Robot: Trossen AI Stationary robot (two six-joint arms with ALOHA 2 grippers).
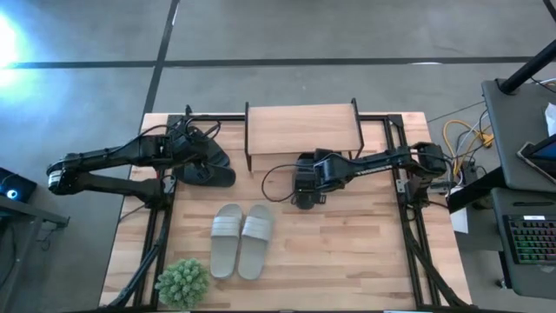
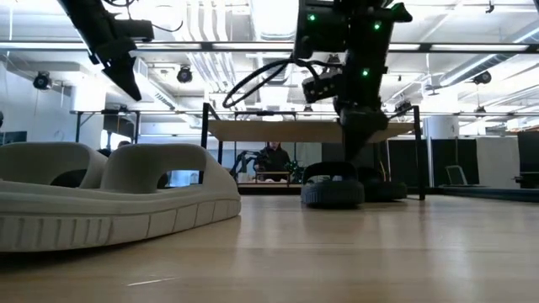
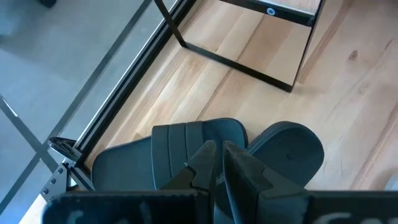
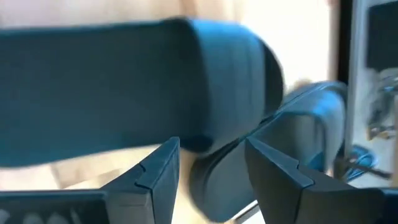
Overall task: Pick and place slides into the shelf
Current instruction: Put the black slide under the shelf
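Grey slides [image 1: 241, 240] flat, black slides [image 1: 201, 167] beside shelf [image 1: 302, 128]

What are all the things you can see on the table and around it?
shelf: one, light wood top on a black wire frame, back middle of the table.
grey-white slides: two, side by side, front middle.
black slides: two at the table's left side, below the left gripper; at least one more under the right gripper, in front of the shelf.
plant: one, green, front left corner.
table: one, pale wood.
keyboard: one, dark, on a desk to the right.
person: one, far behind the table.
left gripper: black, shut.
right gripper: black, open.
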